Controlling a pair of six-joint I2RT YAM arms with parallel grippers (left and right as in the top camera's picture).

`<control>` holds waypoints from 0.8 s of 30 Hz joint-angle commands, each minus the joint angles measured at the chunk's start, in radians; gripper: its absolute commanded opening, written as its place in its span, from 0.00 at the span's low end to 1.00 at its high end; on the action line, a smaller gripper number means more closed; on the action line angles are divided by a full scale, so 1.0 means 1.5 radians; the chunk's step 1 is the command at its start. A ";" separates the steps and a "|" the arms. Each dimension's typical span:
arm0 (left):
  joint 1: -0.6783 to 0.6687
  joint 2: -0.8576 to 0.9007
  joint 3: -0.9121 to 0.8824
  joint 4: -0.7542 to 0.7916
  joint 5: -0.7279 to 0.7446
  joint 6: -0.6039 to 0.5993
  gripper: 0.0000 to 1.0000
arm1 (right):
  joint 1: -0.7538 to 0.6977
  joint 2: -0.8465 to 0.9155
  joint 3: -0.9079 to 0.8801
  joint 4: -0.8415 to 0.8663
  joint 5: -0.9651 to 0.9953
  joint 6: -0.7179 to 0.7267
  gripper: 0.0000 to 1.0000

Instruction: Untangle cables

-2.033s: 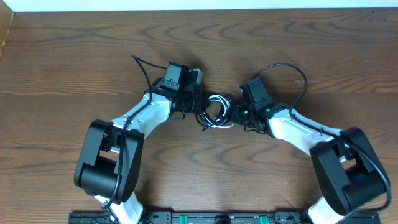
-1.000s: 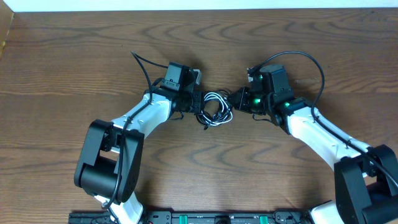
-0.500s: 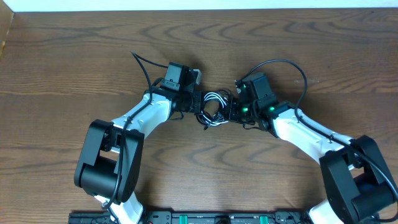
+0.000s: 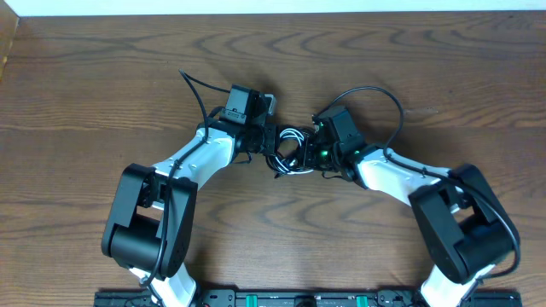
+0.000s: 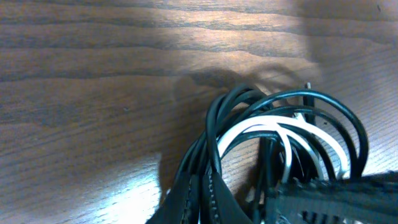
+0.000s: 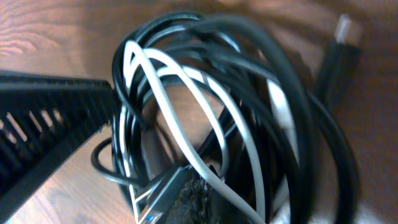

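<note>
L claw hasn't budged but is now clenched on the left side of the cables, mid-table. R claw is the big change. A sec ago it sat a little further right, already at the bundle's edge; now it's pushed in tight vs the right edge, clamped onto the cords. Bundle looks squeezed narrower btwn the two. R wrist cam: black loops + the white cord packed right up close. L wrist cam: coil all tangled.
</note>
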 commanded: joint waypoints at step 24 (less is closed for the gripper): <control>0.002 0.012 -0.009 -0.008 -0.028 0.007 0.12 | -0.028 0.025 0.000 0.069 -0.165 -0.053 0.04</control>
